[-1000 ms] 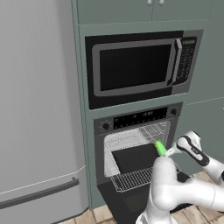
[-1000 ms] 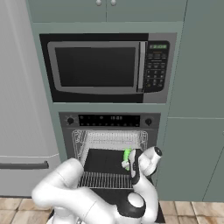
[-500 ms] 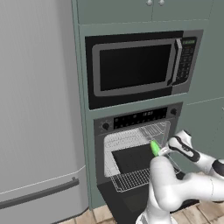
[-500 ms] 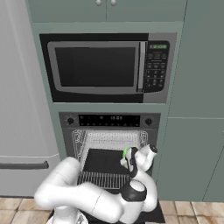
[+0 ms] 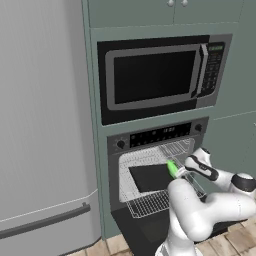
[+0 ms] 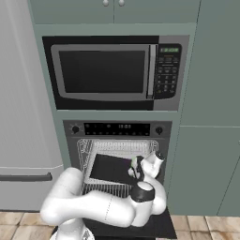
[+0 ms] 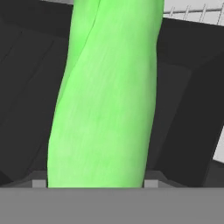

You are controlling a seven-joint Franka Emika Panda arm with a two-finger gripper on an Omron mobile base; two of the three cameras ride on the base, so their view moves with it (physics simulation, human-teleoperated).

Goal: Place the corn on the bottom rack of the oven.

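The oven stands with its door down and its pale cavity showing. The bright green corn hangs at the cavity's right front, above the black tray, with my gripper shut on it. The bottom rack is the lower wire shelf, pulled partly out below the tray. In the right base view the corn and gripper sit right of the tray, above the bottom rack. Up close, the corn stands between my fingertips over the dark tray.
An upper wire rack spans the cavity above the tray. The open oven door juts out low in front. A silver-framed microwave sits above the oven, and a grey fridge stands to the left. Green cabinet panels flank the right.
My gripper has carried the corn a little further toward the oven cavity, leftward in the left base view. The oven and racks have not moved, but the tray has shifted.
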